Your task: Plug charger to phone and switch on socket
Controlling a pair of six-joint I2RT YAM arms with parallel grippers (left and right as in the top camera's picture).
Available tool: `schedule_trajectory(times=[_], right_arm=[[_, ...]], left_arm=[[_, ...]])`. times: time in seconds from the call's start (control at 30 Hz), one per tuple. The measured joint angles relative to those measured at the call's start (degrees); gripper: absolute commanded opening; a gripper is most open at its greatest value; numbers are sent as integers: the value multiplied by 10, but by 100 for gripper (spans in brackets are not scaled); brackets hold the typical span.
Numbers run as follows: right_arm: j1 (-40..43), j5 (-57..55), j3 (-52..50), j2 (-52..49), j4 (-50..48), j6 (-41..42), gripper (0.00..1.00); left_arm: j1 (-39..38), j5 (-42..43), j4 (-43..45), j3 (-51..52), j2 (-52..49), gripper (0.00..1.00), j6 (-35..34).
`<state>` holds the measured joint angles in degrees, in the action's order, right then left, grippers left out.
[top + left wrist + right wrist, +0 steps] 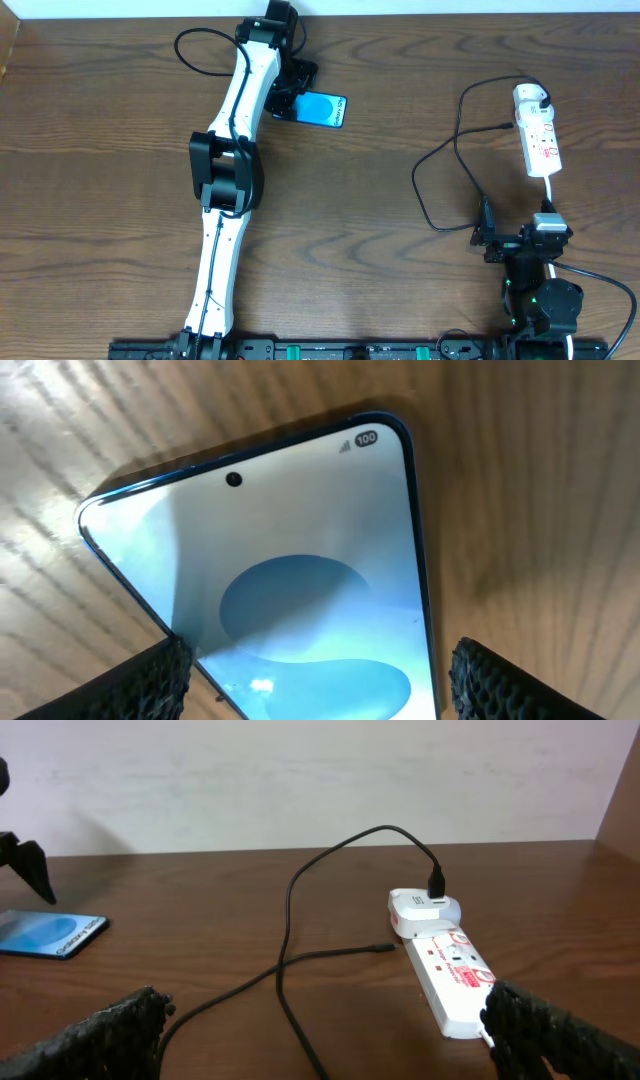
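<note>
The phone (pixel 328 110) lies flat at the back of the table with its blue screen up. It fills the left wrist view (pixel 300 550). My left gripper (pixel 292 100) is open, and its fingers straddle the phone's near end (pixel 325 695). The white socket (pixel 540 145) lies at the far right and also shows in the right wrist view (pixel 452 972). The charger's white plug head (pixel 425 910) sits in the socket's far end. Its black cable (pixel 440 165) loops over the table, and the connector tip (pixel 385 949) lies loose beside the socket. My right gripper (pixel 487 237) is open and empty, low over the cable (pixel 325 1040).
The socket's white cord (pixel 552 190) runs toward the right arm's base. A pale wall (pixel 300 780) stands behind the table's back edge. Bare wood table (pixel 380 220) lies between the arms.
</note>
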<state>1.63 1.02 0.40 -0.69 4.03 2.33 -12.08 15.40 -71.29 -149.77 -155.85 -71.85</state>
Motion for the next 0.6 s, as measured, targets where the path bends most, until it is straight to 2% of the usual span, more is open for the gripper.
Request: schedule_trajectory(times=[0.6], right_arm=[[0, 0, 0, 0, 0, 0, 99]], left_arm=[[7, 27, -33, -10, -6, 84, -7]])
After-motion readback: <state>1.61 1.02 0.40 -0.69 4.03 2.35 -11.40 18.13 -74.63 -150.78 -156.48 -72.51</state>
